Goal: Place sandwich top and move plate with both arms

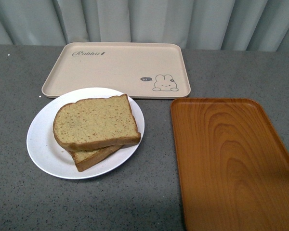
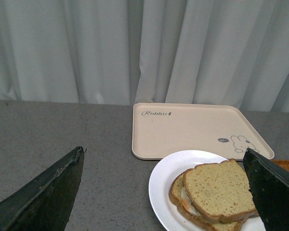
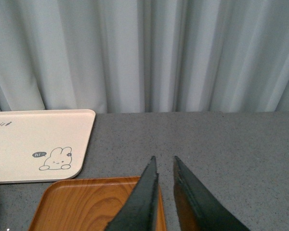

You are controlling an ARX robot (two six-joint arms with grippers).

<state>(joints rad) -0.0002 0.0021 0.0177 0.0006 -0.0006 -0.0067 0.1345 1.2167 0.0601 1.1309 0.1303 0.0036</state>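
The top [image 1: 96, 120] already lies slightly askew on the lower slice, on the plate [image 1: 41, 149] at the left of the desk [image 1: 135, 202]. The left pincer [image 2: 164, 151] is spread wide and empty. The right pincer [image 3: 164, 161] is nearly closed and empty, by the wood tray [image 3: 86, 202]. The next move, as I judge it, is to open the right pincer, grip opposite rims and lift level so nothing slides.

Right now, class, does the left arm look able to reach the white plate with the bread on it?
Probably yes. The left gripper is wide open, and the plate lies close ahead of it on the table. Nothing stands between them; the beige tray lies beyond the plate.
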